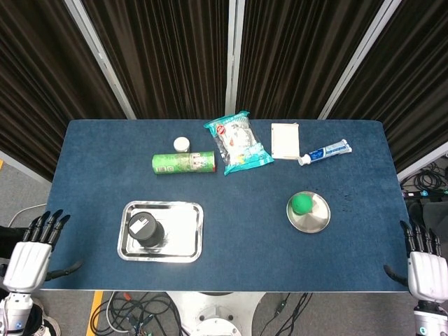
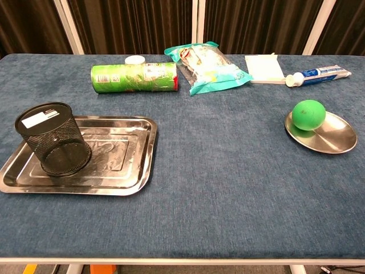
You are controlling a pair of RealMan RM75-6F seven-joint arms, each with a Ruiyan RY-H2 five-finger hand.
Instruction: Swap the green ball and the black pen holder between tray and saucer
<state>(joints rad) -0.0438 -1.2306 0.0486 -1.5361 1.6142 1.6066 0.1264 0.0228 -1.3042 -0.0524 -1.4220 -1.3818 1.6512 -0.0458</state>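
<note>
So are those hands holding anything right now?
No. The left hand and right hand hang open off the table; the green ball lies free on the saucer.

The ball (image 2: 308, 115) sits at the saucer's (image 2: 333, 140) left edge. The holder (image 2: 53, 145) stands upside down at the tray's (image 2: 122, 165) left end.
</note>
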